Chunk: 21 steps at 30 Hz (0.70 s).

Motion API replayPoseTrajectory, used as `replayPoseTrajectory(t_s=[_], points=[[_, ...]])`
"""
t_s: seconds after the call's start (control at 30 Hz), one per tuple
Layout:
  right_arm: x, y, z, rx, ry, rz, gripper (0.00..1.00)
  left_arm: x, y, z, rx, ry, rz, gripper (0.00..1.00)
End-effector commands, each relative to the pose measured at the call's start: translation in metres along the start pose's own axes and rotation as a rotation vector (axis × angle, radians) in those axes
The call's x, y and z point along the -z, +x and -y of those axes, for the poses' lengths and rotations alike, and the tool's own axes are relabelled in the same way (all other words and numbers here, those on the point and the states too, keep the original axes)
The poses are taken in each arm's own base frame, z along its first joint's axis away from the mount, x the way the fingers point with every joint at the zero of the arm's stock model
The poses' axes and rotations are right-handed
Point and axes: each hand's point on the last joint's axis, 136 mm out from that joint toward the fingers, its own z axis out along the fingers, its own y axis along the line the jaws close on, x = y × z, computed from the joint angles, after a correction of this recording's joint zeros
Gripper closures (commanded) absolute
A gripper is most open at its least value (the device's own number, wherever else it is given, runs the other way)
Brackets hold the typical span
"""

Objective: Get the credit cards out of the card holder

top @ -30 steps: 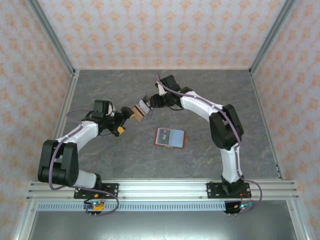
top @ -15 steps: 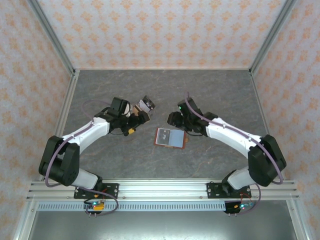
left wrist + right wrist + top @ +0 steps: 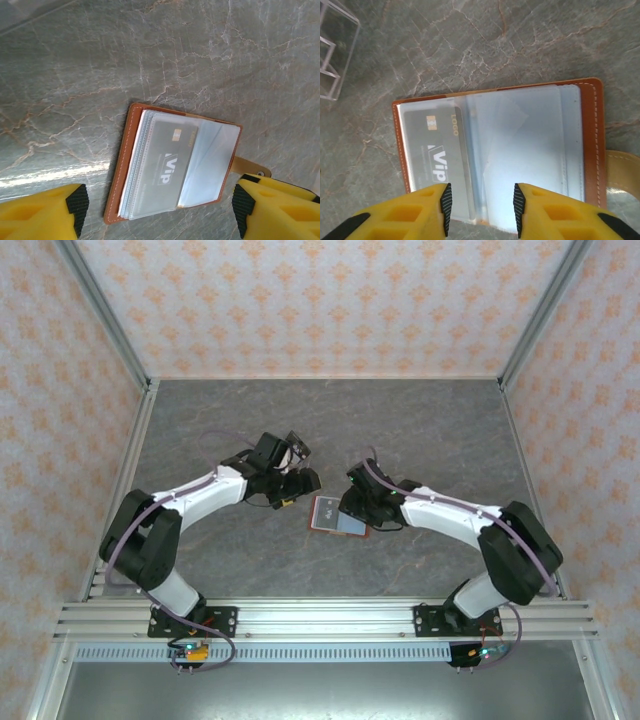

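The card holder [image 3: 335, 516] lies open on the grey table, reddish-brown outside with clear sleeves inside [image 3: 210, 155]. A grey VIP credit card [image 3: 167, 167] sits in one clear sleeve and appears again in the right wrist view [image 3: 435, 155]. My left gripper [image 3: 304, 488] hovers at the holder's left end, and in its wrist view [image 3: 159, 210] the jaws stand open with the holder below and between them. My right gripper [image 3: 356, 508] is over the holder's right half. In the right wrist view [image 3: 481, 207] it is open, its pads just above the sleeves, gripping nothing.
A small boxy object [image 3: 293, 446] stands behind the left wrist. A clear acrylic stand [image 3: 332, 55] shows at the top left of the right wrist view. The holder's tan strap [image 3: 622, 172] sticks out on one side. Bare table surrounds the holder.
The right arm swung from the back centre down onto the card holder, leaving the small boxy object behind. The left gripper moved right toward the holder and its jaws narrowed somewhat.
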Motion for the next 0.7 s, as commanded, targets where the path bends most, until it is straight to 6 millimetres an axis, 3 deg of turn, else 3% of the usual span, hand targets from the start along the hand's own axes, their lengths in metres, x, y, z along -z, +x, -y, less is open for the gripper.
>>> replayPoseTrajectory(t_s=[0.0, 0.17, 0.5, 0.67], points=[[-0.006, -0.004, -0.015, 0.013, -0.031, -0.001, 0.61, -0.004, 0.0, 0.003, -0.01, -0.026, -0.011, 0.26], [-0.019, 0.0, -0.026, 0.058, -0.042, -0.062, 0.56, -0.012, 0.004, 0.0, -0.014, -0.037, -0.046, 0.27], [-0.032, -0.005, -0.005, 0.149, 0.164, -0.091, 0.56, -0.014, -0.001, -0.016, -0.018, -0.119, -0.011, 0.31], [-0.041, -0.006, 0.002, 0.174, 0.225, -0.106, 0.61, -0.012, 0.002, -0.022, -0.012, -0.137, -0.015, 0.32]])
